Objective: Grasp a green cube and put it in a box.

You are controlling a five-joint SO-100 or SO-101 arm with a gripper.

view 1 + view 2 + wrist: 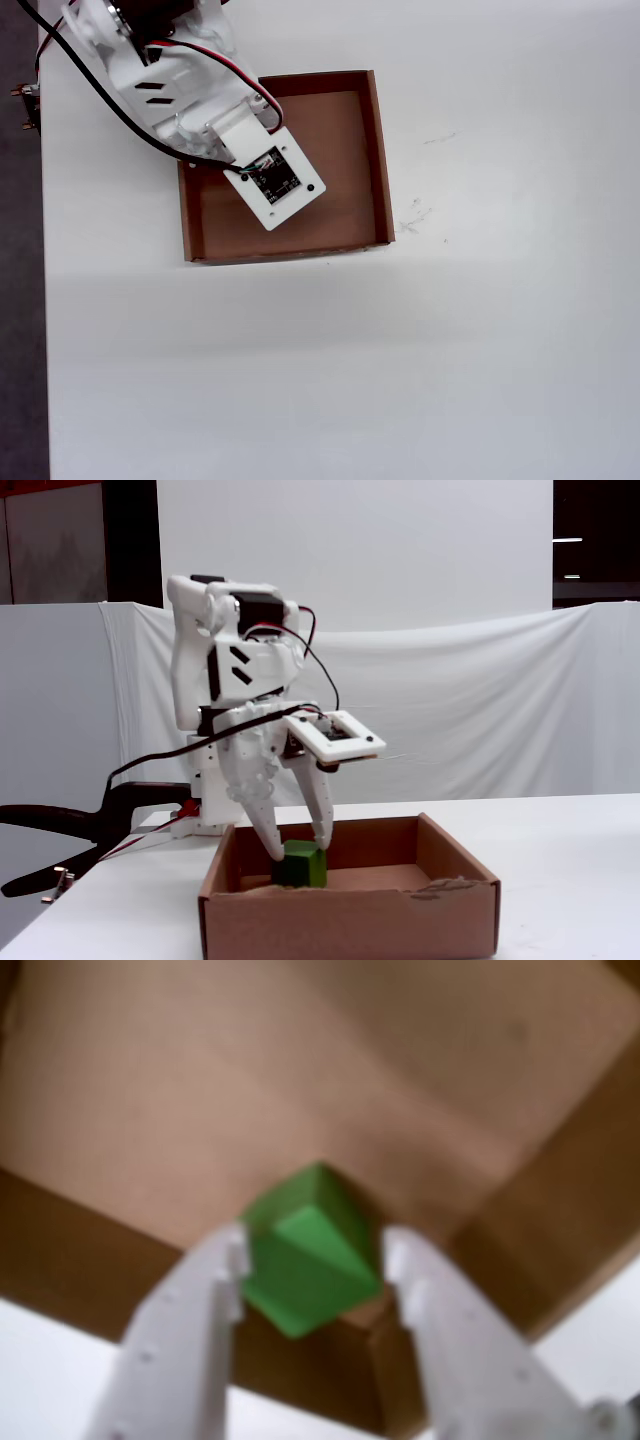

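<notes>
White table bears the box; draped sheet behind; tool spread around the green cube.

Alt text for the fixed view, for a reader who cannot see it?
A white robot arm's hand reaches into a brown cardboard box, fingers on either side of a green cube inside it, on a white table.

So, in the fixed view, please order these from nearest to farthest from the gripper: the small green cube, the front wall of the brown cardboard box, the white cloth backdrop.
1. The small green cube, between the fingertips of the gripper, inside the brown cardboard box.
2. The box's front wall, below, toward the camera.
3. The white cloth backdrop, far behind.
</notes>
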